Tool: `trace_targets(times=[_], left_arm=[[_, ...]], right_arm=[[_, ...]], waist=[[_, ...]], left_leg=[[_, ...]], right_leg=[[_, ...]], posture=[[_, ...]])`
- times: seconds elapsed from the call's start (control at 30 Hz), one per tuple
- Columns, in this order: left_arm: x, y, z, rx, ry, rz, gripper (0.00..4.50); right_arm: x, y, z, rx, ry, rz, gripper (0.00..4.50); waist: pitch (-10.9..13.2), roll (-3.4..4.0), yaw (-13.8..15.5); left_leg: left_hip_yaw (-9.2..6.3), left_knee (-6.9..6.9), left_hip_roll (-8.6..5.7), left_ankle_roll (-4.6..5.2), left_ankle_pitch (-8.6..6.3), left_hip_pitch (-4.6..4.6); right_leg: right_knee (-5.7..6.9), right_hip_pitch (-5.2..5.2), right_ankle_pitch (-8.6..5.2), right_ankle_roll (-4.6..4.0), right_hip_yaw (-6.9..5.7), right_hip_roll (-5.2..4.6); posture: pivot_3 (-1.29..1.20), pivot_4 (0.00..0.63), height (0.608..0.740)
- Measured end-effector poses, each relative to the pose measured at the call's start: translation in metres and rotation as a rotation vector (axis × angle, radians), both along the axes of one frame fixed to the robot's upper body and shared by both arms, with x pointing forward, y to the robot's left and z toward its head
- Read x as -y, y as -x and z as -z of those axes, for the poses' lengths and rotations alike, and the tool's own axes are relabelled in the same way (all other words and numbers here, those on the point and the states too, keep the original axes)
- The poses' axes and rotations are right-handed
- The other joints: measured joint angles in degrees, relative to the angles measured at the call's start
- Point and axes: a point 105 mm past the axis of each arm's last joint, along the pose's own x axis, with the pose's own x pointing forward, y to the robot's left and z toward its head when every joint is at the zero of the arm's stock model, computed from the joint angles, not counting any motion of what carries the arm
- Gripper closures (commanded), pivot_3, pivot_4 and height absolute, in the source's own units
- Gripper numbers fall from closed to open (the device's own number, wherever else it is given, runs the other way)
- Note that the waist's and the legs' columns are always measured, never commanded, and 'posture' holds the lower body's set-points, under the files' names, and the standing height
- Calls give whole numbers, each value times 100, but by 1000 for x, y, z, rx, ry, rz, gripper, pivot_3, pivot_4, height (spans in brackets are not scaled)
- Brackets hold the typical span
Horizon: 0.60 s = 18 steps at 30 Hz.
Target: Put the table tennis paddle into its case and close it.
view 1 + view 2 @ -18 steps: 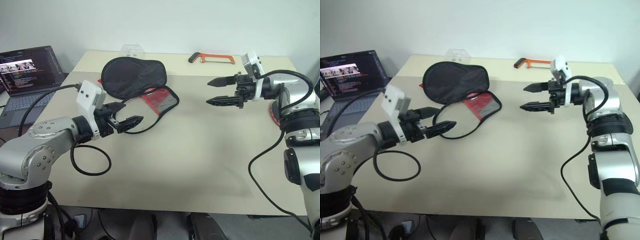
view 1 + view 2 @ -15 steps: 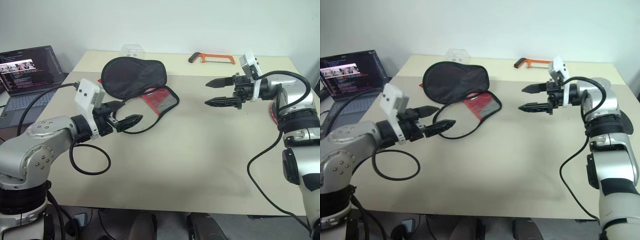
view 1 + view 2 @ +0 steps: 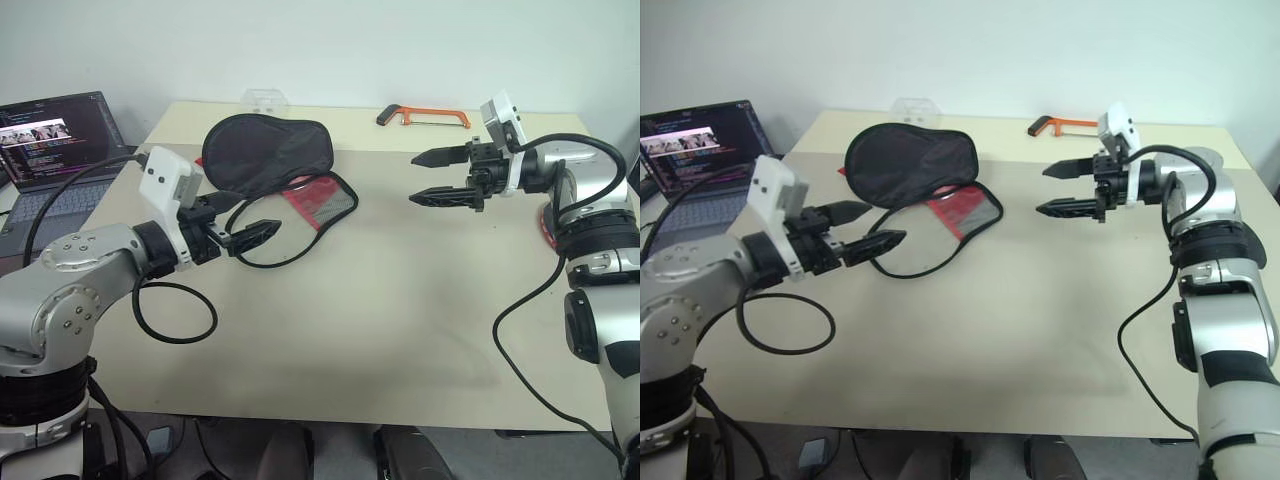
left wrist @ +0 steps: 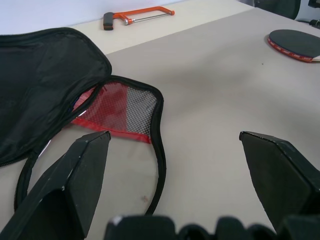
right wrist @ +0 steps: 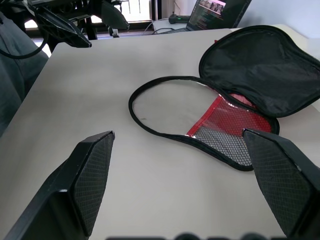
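Left gripper [image 3: 243, 222] spread empty, had lifted a little beside the case [image 3: 275, 160] at 11 o'clock, unzipped, flap back. Right gripper [image 3: 437, 175] also spread empty, edged toward 12. Paddle [image 4: 296, 44] sat at 3 o'clock, untouched. Loading not started.

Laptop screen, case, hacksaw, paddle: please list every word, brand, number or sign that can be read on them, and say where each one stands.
Nothing can be quoted.
Laptop: rows of text and a strip of small images on the screen, too small to read.
Case: no legible logo or label on the black flap or red mesh.
Hacksaw: no marking readable.
Paddle: small pale print on the red edge band, too small to read.
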Motion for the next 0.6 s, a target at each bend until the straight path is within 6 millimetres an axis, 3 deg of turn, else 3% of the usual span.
trace_targets(times=[0.37,0.5,0.6], left_arm=[[-10,-5,-3,-10,-6,-23,0],[-26,-22,-17,36,14,-117,0],[-53,-52,-26,77,73,-327,0]], right_arm=[[6,-1,4,-16,-1,18,23],[7,3,4,-10,4,14,23],[5,9,9,-20,4,-2,23]], waist=[[0,0,1],[0,0,4],[0,0,21]], left_leg=[[-1,0,0,0,0,0],[-2,0,0,0,0,0],[-4,2,-1,0,0,-1]], right_leg=[[1,-1,0,0,-1,0],[-1,0,0,0,-3,0],[2,0,0,0,-7,0]], posture=[[0,150,740],[0,150,740],[0,150,740]])
